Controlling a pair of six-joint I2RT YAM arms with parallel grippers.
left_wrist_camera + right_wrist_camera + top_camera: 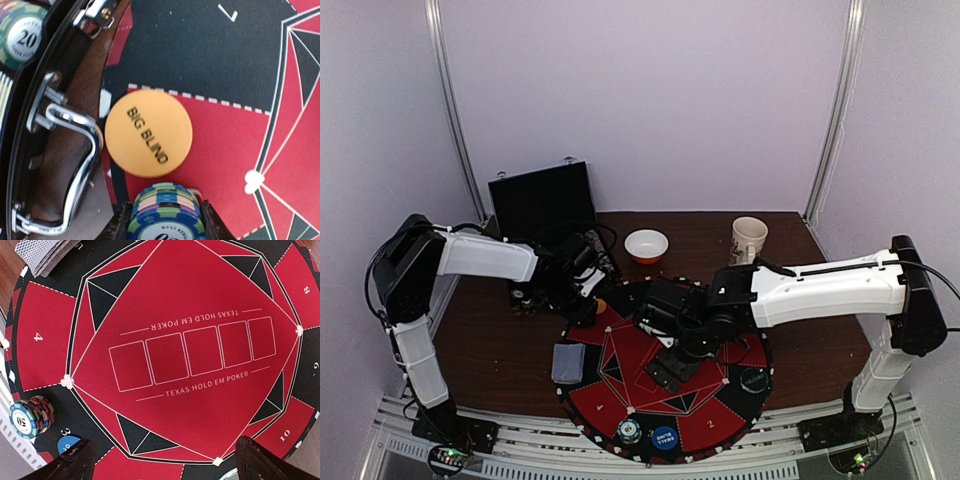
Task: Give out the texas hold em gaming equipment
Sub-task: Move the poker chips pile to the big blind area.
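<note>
Left gripper (165,225) is found clamped on a stack of poker chips (162,200) at the edge of the mat (225,150), just beside the orange BIG BLIND disc (148,132) and near the briefcase (60,150). Right gripper (167,462) is found wide open and empty above the mat's centre. On the mat's rim, a card deck (42,255), a second chip stack (31,416) and a blue disc (67,444) are noted.

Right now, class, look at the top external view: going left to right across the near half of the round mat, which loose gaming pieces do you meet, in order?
Deck of cards → chip stack → blue disc → dark disc.
</note>
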